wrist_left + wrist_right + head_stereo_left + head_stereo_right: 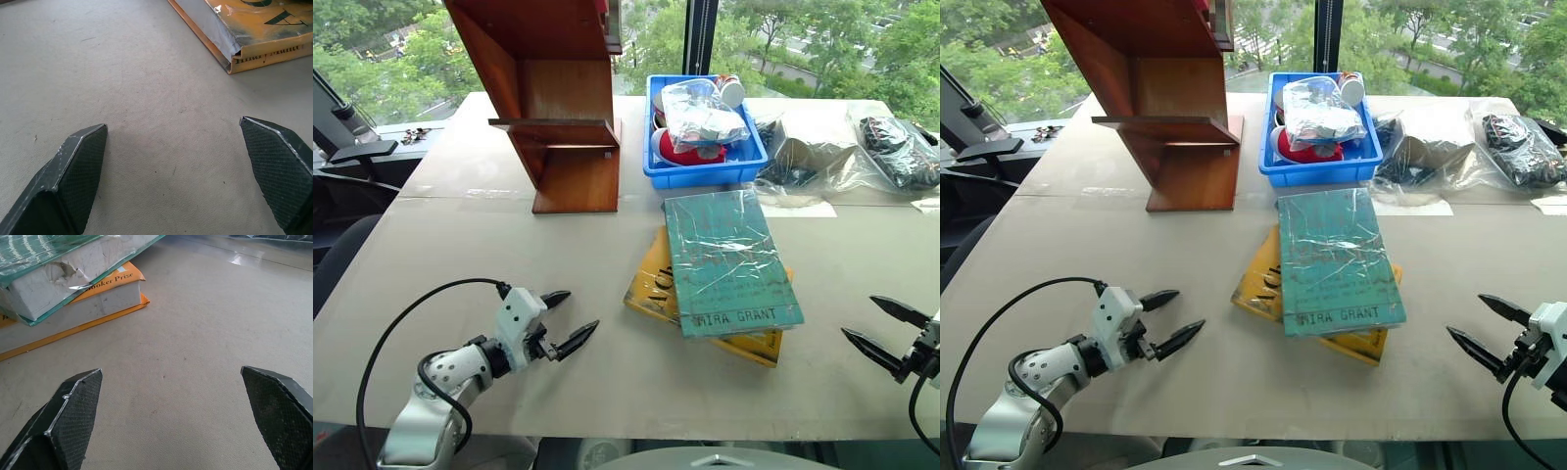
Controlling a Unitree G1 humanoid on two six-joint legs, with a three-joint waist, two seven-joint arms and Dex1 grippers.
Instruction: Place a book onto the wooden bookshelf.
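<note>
Left eye view: book (731, 259) btwn left tool (570, 321), right tool (884, 334); both released.

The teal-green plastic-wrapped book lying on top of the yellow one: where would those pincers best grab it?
Probably by its long side edges, one gripper from each side. The teal-green plastic-wrapped book lies flat on the yellow book, overhanging it at the far end, which leaves an edge to slip under. The open left gripper could steady the other edge.
</note>
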